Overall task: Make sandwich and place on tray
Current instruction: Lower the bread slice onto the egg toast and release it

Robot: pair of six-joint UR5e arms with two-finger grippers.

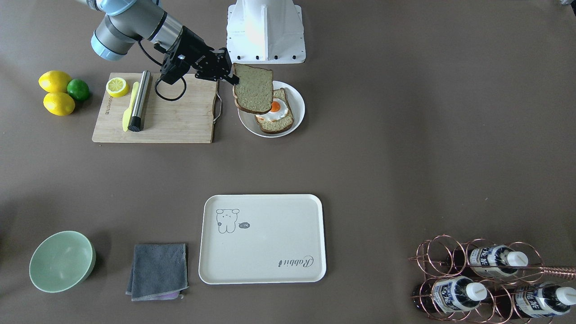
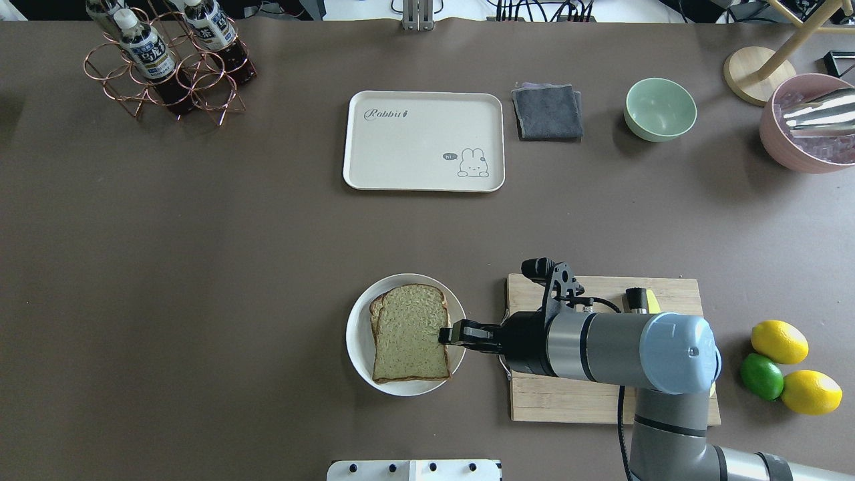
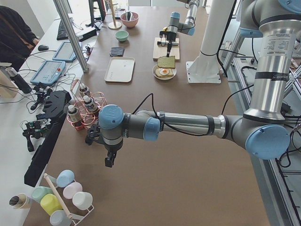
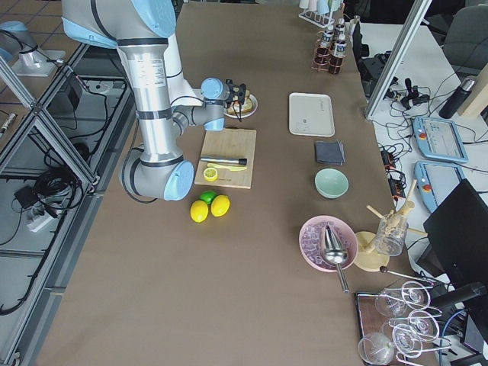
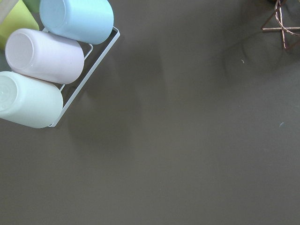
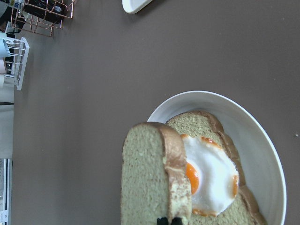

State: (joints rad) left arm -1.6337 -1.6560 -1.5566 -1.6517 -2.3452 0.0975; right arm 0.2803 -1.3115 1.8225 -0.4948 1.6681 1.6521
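Brown-crusted bread tells you where the sandwich (image 2: pixel 409 332) stands. The top slice (image 1: pixel 253 88) hangs tilted over the round white plate (image 1: pixel 299 108), and the right gripper (image 1: pixel 235 80) is clamped on its edge. Below it the bottom slice (image 1: pixel 280 125) lies on the plate with the fried egg (image 1: pixel 275 109) on it, yolk showing. By my reading you have the base and filling stacked, and the top is not yet set down. After that, the whole sandwich has to go to the tray (image 1: pixel 263 238), which lies well apart from the plate across the bench (image 1: pixel 405 135) and holds none of it so far. The left gripper (image 3: pixel 109 162) hangs over the bench near the bottle rack (image 1: pixel 490 279); you cannot tell whether its fingers are apart or together. A wooden cutting board (image 1: pixel 180 121) with a half lemon (image 1: pixel 117 87) sits just beside the plate. A grey cloth (image 1: pixel 158 270) and a green bowl (image 1: pixel 61 261) lie to one side of the tray.
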